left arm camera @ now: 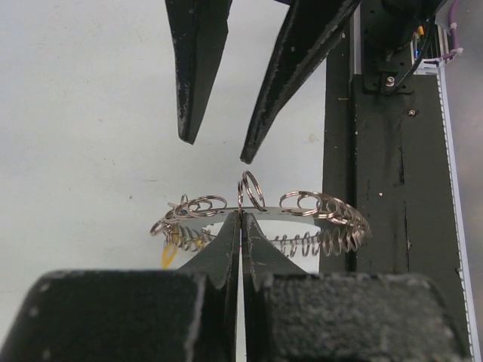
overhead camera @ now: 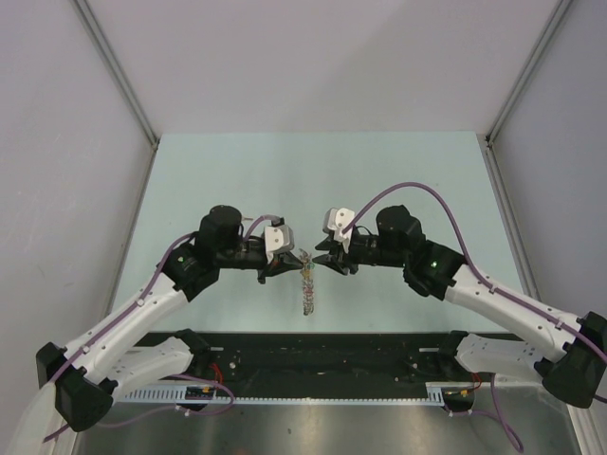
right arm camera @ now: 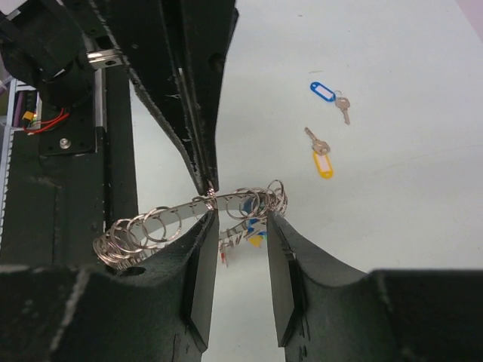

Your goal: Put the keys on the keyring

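The keyring hangs on edge above the table between the two arms, a flat grey band fringed with many small split rings and a few coloured tags. My left gripper is shut on its band, and the same pinch shows at the top of the keyring in the right wrist view. My right gripper is partly open, one finger on each side of a stretch of the band, and its right fingertip stands next to a bunch of small rings. Two keys lie flat beyond, one with a blue tag, one with a yellow tag.
A black rail with wiring runs along the table's near edge. The pale table top stretches away to grey walls at the back and sides.
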Controlling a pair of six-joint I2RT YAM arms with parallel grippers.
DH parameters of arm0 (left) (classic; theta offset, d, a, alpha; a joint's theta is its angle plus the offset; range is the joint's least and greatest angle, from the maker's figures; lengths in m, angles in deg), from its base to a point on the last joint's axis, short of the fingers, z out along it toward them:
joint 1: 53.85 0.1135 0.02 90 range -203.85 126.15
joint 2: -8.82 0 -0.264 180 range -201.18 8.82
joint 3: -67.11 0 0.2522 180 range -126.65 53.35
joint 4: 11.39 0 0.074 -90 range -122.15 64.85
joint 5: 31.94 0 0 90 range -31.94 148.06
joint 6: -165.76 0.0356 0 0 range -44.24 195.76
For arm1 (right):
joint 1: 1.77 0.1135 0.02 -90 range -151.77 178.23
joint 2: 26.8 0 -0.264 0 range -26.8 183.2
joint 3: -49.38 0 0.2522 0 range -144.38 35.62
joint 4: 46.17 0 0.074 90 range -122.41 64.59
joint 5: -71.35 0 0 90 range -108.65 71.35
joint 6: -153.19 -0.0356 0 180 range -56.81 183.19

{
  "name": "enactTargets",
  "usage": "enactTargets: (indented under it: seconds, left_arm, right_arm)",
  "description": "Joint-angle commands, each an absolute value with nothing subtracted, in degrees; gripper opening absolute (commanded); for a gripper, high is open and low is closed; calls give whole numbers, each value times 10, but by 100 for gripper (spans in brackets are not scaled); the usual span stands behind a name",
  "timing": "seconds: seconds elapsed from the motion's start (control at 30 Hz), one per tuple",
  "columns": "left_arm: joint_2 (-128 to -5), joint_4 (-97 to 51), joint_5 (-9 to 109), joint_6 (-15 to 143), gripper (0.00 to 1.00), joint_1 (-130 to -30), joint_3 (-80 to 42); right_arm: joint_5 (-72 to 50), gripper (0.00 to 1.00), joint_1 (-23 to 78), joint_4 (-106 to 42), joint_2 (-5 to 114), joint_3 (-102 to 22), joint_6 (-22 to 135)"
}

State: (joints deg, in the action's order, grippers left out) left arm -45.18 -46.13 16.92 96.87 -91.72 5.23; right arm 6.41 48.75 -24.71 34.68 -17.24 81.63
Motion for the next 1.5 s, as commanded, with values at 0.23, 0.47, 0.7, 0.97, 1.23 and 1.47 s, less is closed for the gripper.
enactTargets:
  seconds: [0.23,0.47,0.7,0.97,1.23,1.47]
  left_arm:
    - [-437,-439,172,984,0,-921,27]
    - [-431,-427,184,977,0,-921,32]
    - [-430,-422,192,973,0,-921,33]
    - [-430,-419,204,970,0,-921,33]
    - [-430,-419,205,969,0,-921,33]
    - [-430,-422,192,969,0,-921,32]
  right_arm:
    - [49,36,466,-260,369,-197,800]
    - [74,36,466,-249,393,-196,794]
    - [105,38,467,-253,387,-197,789]
    - [133,40,474,-262,379,-198,783]
    - [129,41,482,-260,339,-197,781]
    - [105,39,482,-261,345,-197,798]
